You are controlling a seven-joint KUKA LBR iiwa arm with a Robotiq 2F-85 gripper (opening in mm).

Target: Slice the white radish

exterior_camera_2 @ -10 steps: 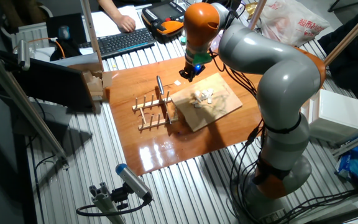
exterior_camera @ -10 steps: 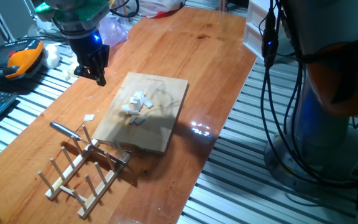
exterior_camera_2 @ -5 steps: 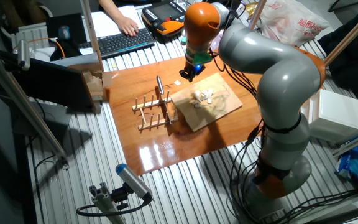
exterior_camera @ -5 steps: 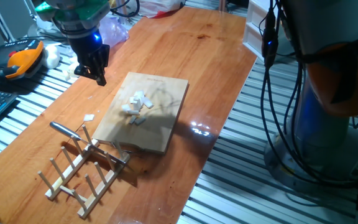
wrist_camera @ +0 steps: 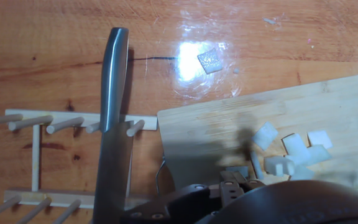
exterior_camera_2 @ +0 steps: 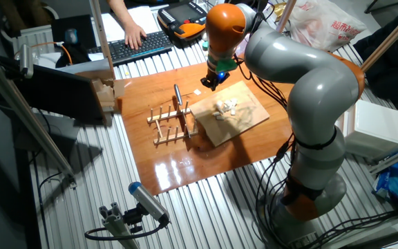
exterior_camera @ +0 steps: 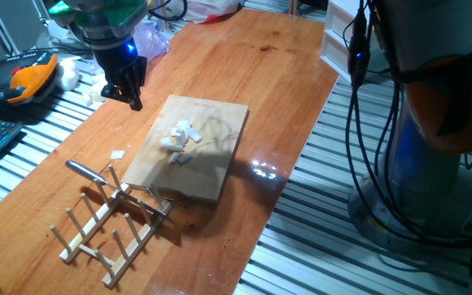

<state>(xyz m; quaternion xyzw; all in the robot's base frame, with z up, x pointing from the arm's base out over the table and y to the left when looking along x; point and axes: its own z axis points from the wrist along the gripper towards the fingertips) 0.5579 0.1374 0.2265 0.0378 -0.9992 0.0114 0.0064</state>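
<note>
The white radish (exterior_camera: 180, 138) lies as several little flat white bits on the wooden board (exterior_camera: 211, 168); the same radish bits (exterior_camera_2: 225, 106) (wrist_camera: 291, 150) show in the other views. One stray white chip (exterior_camera: 117, 154) (wrist_camera: 211, 61) rests on the table off the board. My gripper (exterior_camera: 125, 100) (exterior_camera_2: 209, 82) hangs above the table past the board's far left corner, apart from everything. Its fingers are shut with nothing between them. A steel knife (exterior_camera: 87, 171) (wrist_camera: 114, 93) stands slotted in the wooden peg rack (exterior_camera: 109, 223).
The peg rack (exterior_camera_2: 171, 124) stands beside the board (exterior_camera_2: 232, 117) on the wooden tabletop (exterior_camera: 277, 57). A teach pendant (exterior_camera: 24, 78) and a plastic bag (exterior_camera: 150, 39) sit beyond the table's far edge. A person's hand (exterior_camera_2: 131, 31) rests on a keyboard.
My gripper has barely moved. The knife, rack and radish bits have stayed put.
</note>
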